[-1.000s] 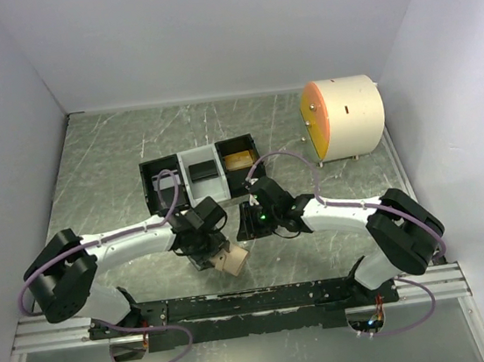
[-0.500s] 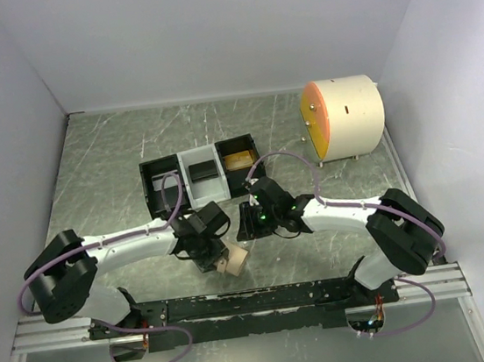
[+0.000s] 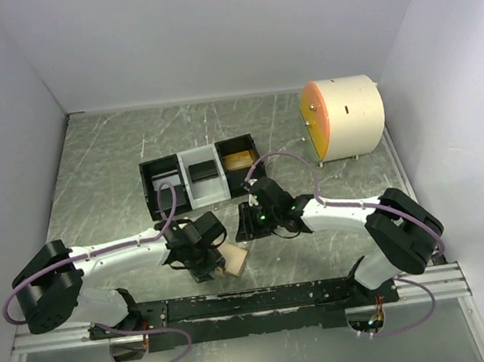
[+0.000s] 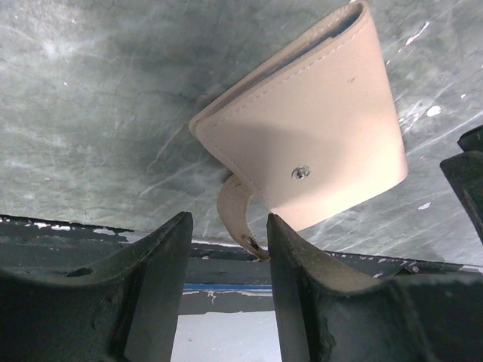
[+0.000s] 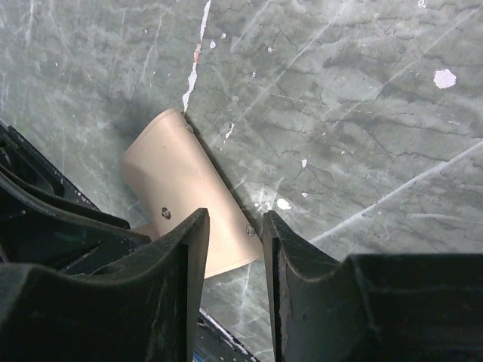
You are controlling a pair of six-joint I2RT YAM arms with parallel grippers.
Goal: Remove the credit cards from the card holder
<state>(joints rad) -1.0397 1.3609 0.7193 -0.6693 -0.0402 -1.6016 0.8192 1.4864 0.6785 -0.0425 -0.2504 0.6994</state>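
Seems partway: gold rectangular card (image 3: 239,159) in black-and-white plastic tray (image 3: 209,199) beyond the tan leather card holder (image 4: 317,128), which is folded shut. Left gripper (image 4: 226,249) spread around its strap (image 4: 235,215); right gripper (image 5: 235,256) spread above it, empty.

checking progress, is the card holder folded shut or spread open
Folded: the card holder shows only its tan outer face; its snap strap hangs unfastened.

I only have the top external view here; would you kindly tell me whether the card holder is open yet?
Observer: No, the card holder is folded shut, tan face outward.
Operator: Is its strap fastened?
Observer: No, the strap hangs free of the stud.
Operator: Where is the left gripper?
Observer: The left gripper stands open, with the strap's end in the gap between its fingers.
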